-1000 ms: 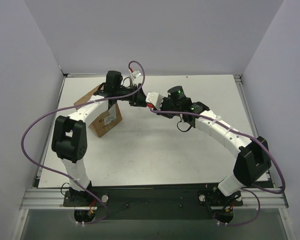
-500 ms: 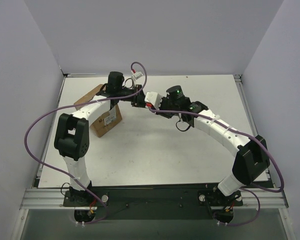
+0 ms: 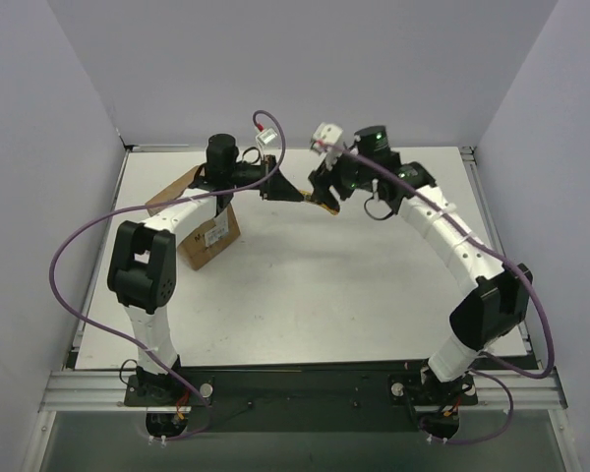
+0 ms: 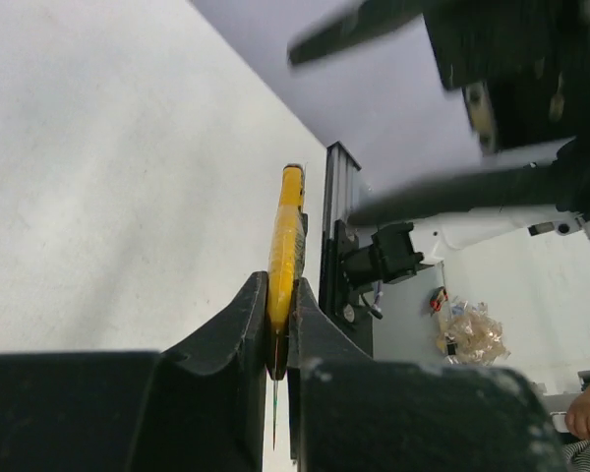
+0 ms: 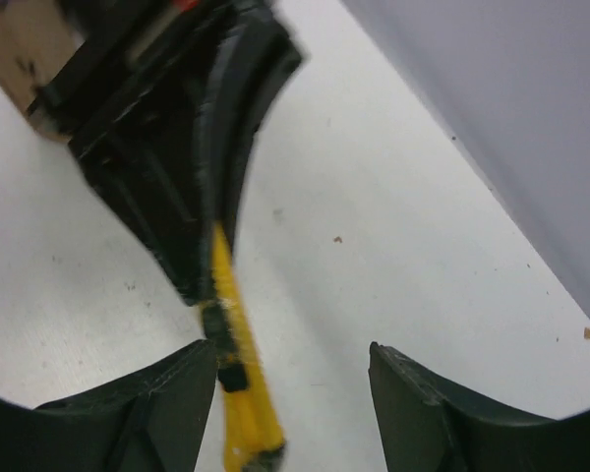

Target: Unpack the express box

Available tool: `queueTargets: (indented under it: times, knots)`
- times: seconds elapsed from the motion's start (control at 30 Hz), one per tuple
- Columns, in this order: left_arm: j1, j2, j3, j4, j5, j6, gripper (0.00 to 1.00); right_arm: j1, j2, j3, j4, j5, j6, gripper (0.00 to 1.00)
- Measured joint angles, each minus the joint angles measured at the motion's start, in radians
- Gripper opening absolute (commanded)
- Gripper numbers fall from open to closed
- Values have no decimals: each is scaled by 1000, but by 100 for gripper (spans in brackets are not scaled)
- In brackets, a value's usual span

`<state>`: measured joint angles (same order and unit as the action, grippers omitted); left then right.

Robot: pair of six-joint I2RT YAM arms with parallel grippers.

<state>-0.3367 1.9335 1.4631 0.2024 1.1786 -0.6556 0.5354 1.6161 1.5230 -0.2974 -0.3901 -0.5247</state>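
Arms meet over table (image 3: 305, 295), left jaws pinching yellow knife (image 4: 286, 236).

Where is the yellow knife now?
The yellow knife is pinched in the left hand, above the far middle of the table, beside the open right hand.
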Motion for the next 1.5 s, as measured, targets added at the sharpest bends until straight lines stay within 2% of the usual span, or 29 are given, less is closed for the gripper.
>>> queueTargets:
  times: [0.13,0.2,0.27,0.4,0.6,0.7,0.73,0.87,0.97,1.07,1.1,1.13,1.17,1.23,1.3,1.37,1.43,1.5]
  knots:
    - [17,-7,-54,249,48,-138,0,-188,40,207,-60,-204,212,59]
    - [27,-7,-73,395,78,-229,0,-273,42,240,-82,-306,303,56]
    - [35,-8,-74,508,103,-284,0,-316,54,251,-103,-428,371,59]
    - [37,-11,-71,595,135,-321,0,-316,116,241,-145,-643,452,61]
    - [34,-11,-55,608,150,-332,0,-283,146,203,-188,-735,473,58]
    - [34,-11,-51,609,151,-332,0,-270,146,203,-188,-748,472,44]
    - [34,-11,-50,609,151,-332,0,-268,146,203,-189,-752,473,33]
    - [34,-11,-47,609,151,-332,0,-266,146,203,-190,-764,473,30]
    - [34,-13,-45,609,151,-332,0,-265,147,203,-190,-773,473,22]
    - [33,-15,-40,610,156,-334,0,-266,148,203,-188,-776,471,4]
    - [33,-16,-40,610,159,-335,0,-266,149,203,-189,-787,469,0]
    - [33,-17,-40,610,164,-338,0,-266,149,203,-189,-796,467,0]
    - [34,-18,-40,611,166,-339,8,-265,149,203,-188,-797,462,0]
    - [34,-19,-39,610,165,-338,35,-266,149,203,-189,-797,453,0]
    - [34,-20,-39,602,154,-323,91,-266,149,213,-201,-793,432,0]
    - [37,-29,-38,558,140,-272,94,-266,155,264,-255,-749,370,0]
    - [44,-54,-19,367,103,-154,97,-267,159,329,-312,-703,287,0]
    - [55,-82,44,84,30,92,97,-270,167,428,-398,-640,153,0]
